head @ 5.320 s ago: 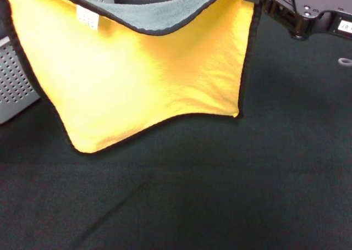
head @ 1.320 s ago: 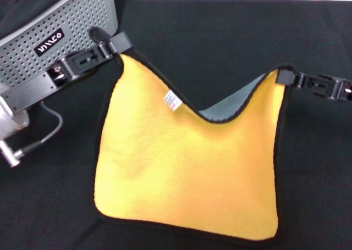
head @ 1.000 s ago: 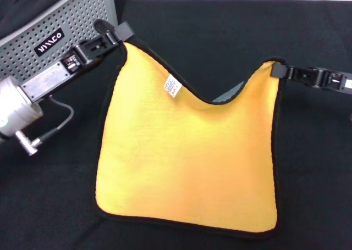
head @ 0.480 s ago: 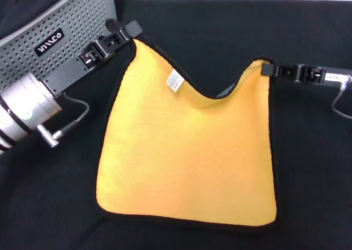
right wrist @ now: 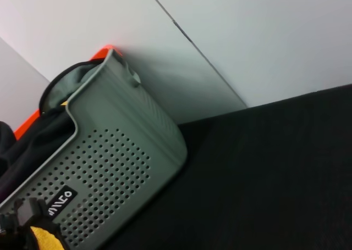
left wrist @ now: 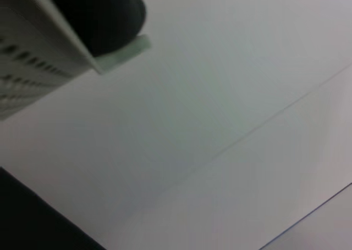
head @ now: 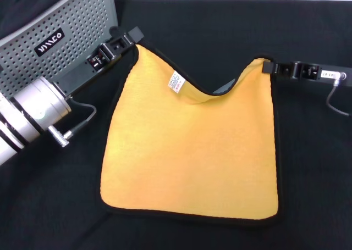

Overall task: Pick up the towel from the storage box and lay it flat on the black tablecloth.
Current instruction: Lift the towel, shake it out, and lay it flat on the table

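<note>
Now the towel (head: 190, 156) lies yellow face up on the black tablecloth (head: 308, 167), its near edge and both near corners flat on the cloth. Its two far corners are each pinched by an end effector — the left end effector (head: 132, 38) pressed together on the far left corner just beside the storage box (head: 60, 27), the right end effector (head: 268, 67) pressed together on the far right corner. Between those corners the far edge sags, showing a sliver of the grey underside and the small white label (head: 175, 83). From the right wrist view, the storage box (right wrist: 110, 167) holds dark fabric, with more towels piled inside — details there are unclear.
</note>
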Robot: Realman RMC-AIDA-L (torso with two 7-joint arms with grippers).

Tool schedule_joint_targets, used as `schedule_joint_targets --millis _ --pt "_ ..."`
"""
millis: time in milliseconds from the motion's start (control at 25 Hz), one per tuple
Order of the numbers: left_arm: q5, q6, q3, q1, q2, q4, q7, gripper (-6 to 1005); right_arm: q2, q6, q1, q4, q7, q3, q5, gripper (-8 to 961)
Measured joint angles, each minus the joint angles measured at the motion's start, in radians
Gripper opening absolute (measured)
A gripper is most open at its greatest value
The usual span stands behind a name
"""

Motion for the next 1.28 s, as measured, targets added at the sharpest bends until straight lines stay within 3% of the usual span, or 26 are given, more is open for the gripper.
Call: schedule_joint_targets --millis 720,1280 --pt "-0.037 -0.149 0.002 -0.021 -0.006 -0.026 0.055 150 0.017 -0.13 0.015 0.018 0.009 -0.002 -0.032 17" --pt "-0.081 -0.188 0.005 -0.049 -0.011 -0.078 0.117 154 0.023 -0.203 0.045 0.051 0.013 -0.002 -0.05 18"
